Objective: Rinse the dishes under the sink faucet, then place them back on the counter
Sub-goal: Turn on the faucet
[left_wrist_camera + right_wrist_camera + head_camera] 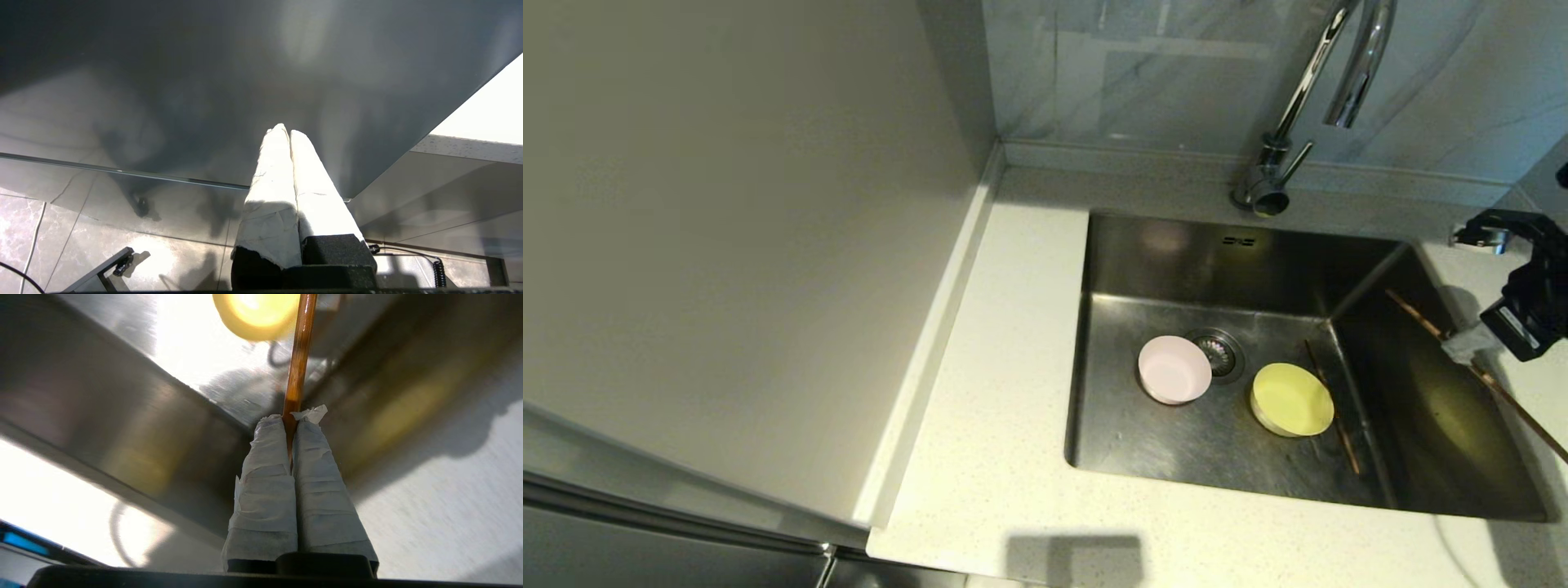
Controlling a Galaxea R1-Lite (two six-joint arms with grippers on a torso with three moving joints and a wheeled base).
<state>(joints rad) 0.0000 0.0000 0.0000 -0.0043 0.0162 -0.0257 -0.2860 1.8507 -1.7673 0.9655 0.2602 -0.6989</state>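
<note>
Inside the steel sink (1176,261) a pale pink bowl (1174,370) lies beside the drain. A yellow-green bowl (1292,400) sits to its right, with one brown chopstick (1331,416) lying on the basin floor against it. My right gripper (1462,347) hovers over the sink's right rim, shut on the other chopstick (1519,416), which slants across that rim. In the right wrist view this gripper (291,418) pinches the chopstick (300,355) near one end, with the yellow-green bowl (253,314) beyond. The faucet (1307,82) stands behind the sink. My left gripper (284,131) is parked, shut and empty.
The speckled counter (1013,367) wraps round the sink's left and front. A tall grey cabinet panel (727,245) walls off the left side. Marbled wall tile (1143,73) rises behind the counter's low back edge. The left gripper faces a dark cabinet front (204,81) above a tiled floor.
</note>
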